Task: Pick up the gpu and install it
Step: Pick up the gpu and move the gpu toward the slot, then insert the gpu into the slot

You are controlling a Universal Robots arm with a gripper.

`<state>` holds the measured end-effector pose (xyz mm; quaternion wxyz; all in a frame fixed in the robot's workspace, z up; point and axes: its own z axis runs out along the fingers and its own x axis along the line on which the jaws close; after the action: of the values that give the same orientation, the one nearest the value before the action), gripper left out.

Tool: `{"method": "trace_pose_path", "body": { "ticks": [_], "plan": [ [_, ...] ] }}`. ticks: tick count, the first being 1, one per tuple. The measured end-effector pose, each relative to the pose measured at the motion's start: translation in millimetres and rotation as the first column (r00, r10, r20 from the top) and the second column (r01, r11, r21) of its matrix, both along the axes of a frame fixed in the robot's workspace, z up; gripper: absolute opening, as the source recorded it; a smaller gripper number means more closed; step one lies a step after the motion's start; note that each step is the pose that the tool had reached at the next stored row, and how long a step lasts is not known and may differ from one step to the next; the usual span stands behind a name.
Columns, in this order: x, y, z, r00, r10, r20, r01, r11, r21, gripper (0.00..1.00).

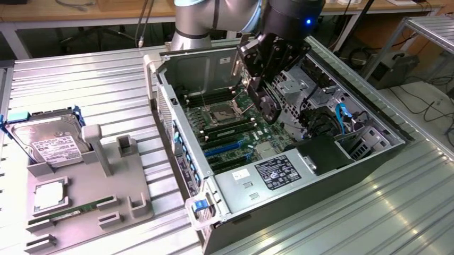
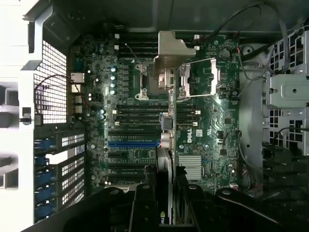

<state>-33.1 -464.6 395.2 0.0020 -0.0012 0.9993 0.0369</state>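
Found computer case (image 1: 341,170) lying open on the ribbed metal table (image 1: 85,79), with motherboard (image 1: 241,130) exposed. Noted grey parts fixture (image 1: 92,180) at nine o'clock of the case in the exterior view, carrying hard drive (image 1: 46,143) and memory stick (image 1: 71,209), well apart from the gpu. Located gpu (image 1: 267,103) inside the case opening, held on edge above the board with fan end lowest, at one o'clock of the blue expansion slot (image 1: 223,149). Recorded gripper (image 1: 266,74) clamped on the card's upper edge, fingers (image 2: 145,203) pressing both faces. Judged pick-up complete. Judged seating outstanding, with card edge apart from any slot as far as visible.
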Motion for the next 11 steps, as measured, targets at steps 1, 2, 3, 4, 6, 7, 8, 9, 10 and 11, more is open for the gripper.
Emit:
{"method": "trace_pose_path", "body": {
  "ticks": [1,2,3,4,6,7,8,9,10,11],
  "plan": [
    [0.0,0.0,0.0,1.0000,0.000,0.0000,0.000,1.0000,-0.0001,0.26],
    [0.0,0.0,0.0,1.0000,0.000,0.0000,0.000,1.0000,0.0001,0.26],
    [0.0,0.0,0.0,1.0000,0.000,0.0000,0.000,1.0000,0.0001,0.26],
    [0.0,0.0,0.0,1.0000,0.000,0.0000,0.000,1.0000,0.0001,0.26],
    [0.0,0.0,0.0,1.0000,0.000,0.0000,0.000,1.0000,0.0000,0.26],
    [0.0,0.0,0.0,1.0000,0.000,0.0000,0.000,1.0000,0.0000,0.26],
    [0.0,0.0,-0.1,1.0000,0.000,0.0000,0.000,1.0000,0.0001,0.26],
    [0.0,0.0,-0.1,1.0000,0.000,0.0000,0.000,1.0000,0.0001,0.26],
    [0.0,0.0,0.0,1.0000,0.000,0.0000,0.000,1.0000,0.0001,0.26],
    [0.0,0.0,-0.1,1.0000,0.000,0.0000,0.000,1.0000,0.0000,0.26]
  ]
}}
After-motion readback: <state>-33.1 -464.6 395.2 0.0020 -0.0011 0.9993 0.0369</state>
